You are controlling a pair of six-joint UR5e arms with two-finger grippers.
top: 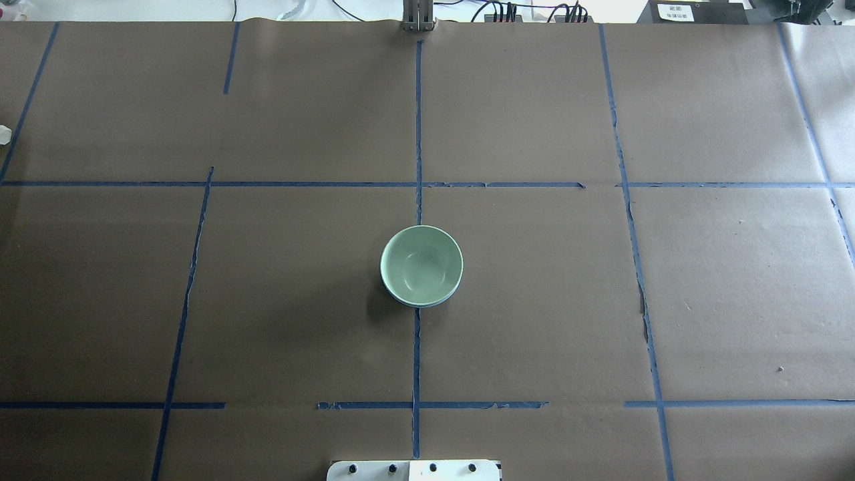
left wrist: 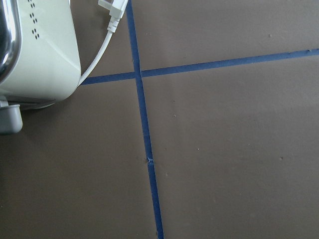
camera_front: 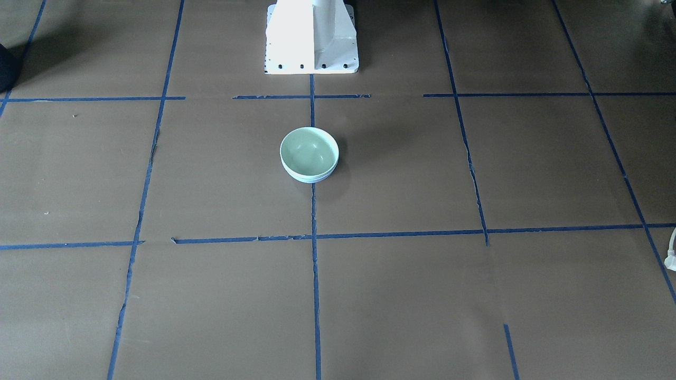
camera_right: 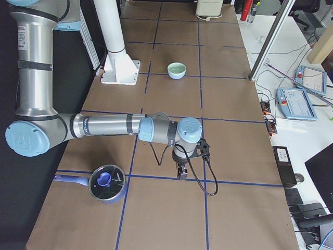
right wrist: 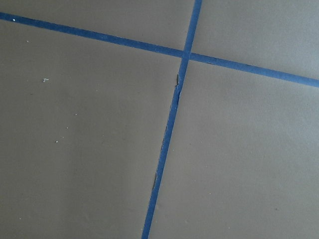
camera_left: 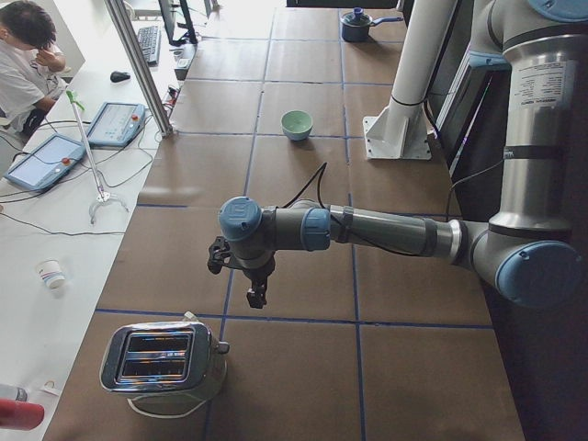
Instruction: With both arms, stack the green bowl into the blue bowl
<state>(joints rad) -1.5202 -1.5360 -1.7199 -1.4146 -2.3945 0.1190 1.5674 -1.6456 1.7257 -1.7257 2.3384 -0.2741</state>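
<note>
The glossy mint-green bowl (top: 421, 264) sits nested upright in the pale blue bowl (top: 427, 304), which shows only as a thin edge beneath, at the middle of the table (top: 601, 300). Whether the left gripper (camera_left: 257, 296) and the right gripper (camera_right: 181, 172) have their jaws open or closed cannot be told.

Bright even light, soft shadow beside the green bowl (camera_front: 309, 153) — white pedestal (camera_front: 311, 37) blown out, views sharp
</note>
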